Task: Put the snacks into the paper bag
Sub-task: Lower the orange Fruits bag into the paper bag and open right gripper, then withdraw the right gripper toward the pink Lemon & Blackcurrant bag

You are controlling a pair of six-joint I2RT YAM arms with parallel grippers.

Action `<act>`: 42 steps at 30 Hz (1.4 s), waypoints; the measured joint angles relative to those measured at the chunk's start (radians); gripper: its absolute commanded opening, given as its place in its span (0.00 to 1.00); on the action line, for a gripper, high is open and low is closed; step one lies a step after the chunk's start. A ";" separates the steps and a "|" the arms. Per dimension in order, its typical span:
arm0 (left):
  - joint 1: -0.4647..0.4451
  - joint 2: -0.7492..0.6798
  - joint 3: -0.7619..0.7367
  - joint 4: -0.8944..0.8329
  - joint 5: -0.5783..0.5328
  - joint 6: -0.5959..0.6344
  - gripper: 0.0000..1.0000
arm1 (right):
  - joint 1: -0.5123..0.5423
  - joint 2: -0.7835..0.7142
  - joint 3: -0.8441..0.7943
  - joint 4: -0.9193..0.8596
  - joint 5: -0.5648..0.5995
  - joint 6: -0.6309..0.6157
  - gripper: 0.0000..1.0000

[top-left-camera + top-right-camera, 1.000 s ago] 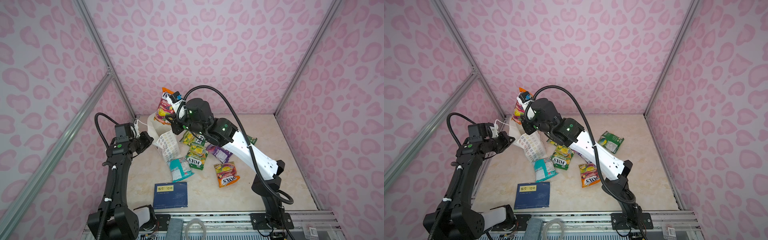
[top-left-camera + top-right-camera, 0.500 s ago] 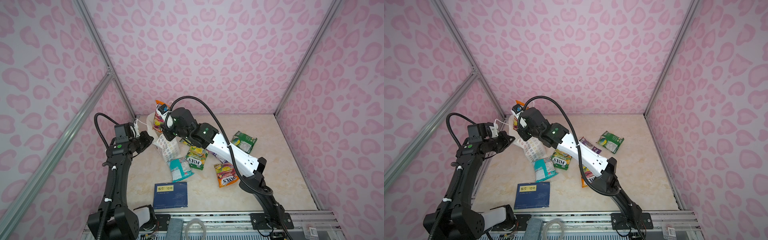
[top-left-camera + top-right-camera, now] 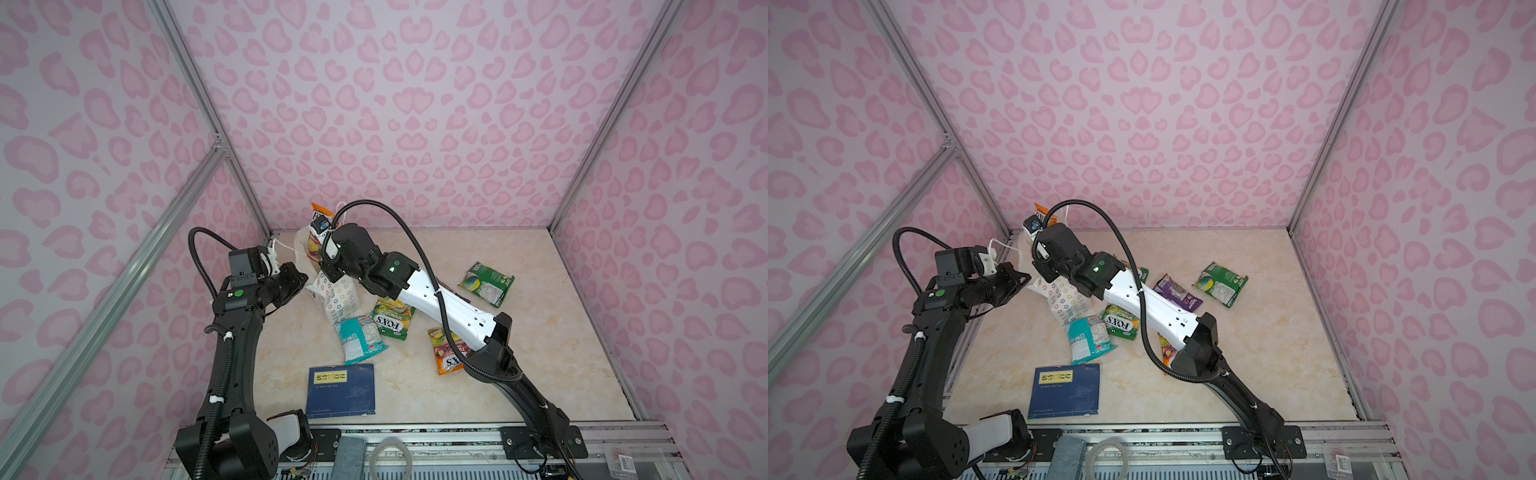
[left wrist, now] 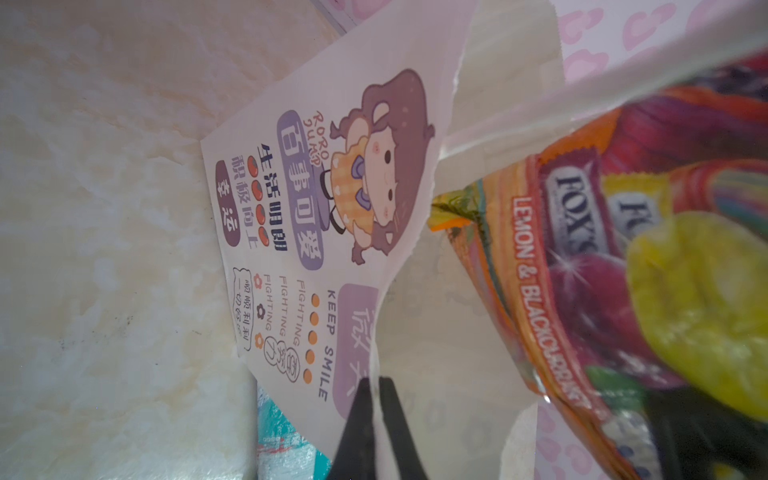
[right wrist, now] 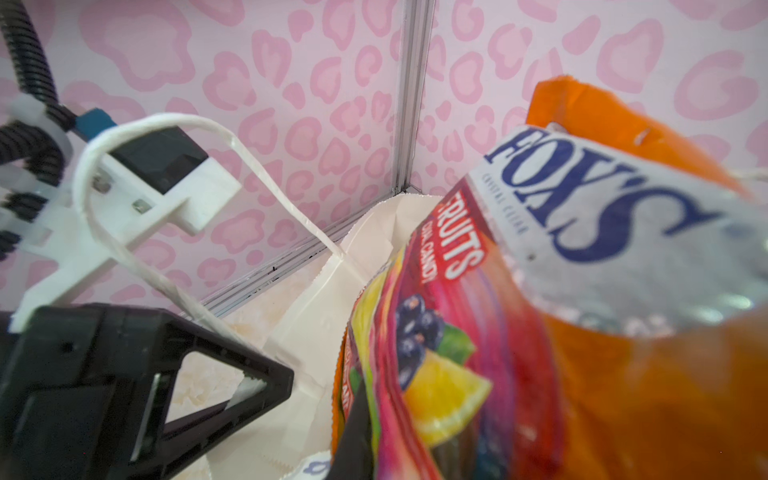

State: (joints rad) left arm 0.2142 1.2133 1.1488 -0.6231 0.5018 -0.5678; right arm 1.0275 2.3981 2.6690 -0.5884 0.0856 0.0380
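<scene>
The white paper bag with flowered sides stands at the back left, its mouth held apart. My left gripper is shut on the rim of its cartoon-printed front wall, as the left wrist view shows. My right gripper is shut on an orange FOX'S snack packet whose lower part sits in the bag's mouth. On the table lie a teal packet, a green-yellow FOX'S packet, an orange packet, a green packet and a purple packet.
A flat dark-blue book with a yellow label lies near the front edge. The bag stands close to the back-left corner post and the pink walls. One white cord handle loops over my left wrist mount.
My right arm has swung left and down, carrying the orange packet from above the bag into its mouth. The left gripper has kept its hold on the rim.
</scene>
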 measured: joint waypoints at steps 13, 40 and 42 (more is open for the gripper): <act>0.002 0.000 0.000 0.003 0.009 -0.007 0.07 | -0.002 0.014 0.016 0.055 0.015 -0.004 0.45; 0.006 0.002 0.000 0.003 0.011 -0.007 0.07 | -0.033 -0.663 -0.795 0.050 0.196 0.084 0.88; 0.006 0.002 0.000 0.003 0.010 -0.007 0.07 | -0.055 -0.750 -0.927 0.060 0.208 0.118 0.90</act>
State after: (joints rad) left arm 0.2207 1.2156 1.1488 -0.6197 0.5121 -0.5747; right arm 0.9722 1.6482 1.7416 -0.5285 0.2939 0.1562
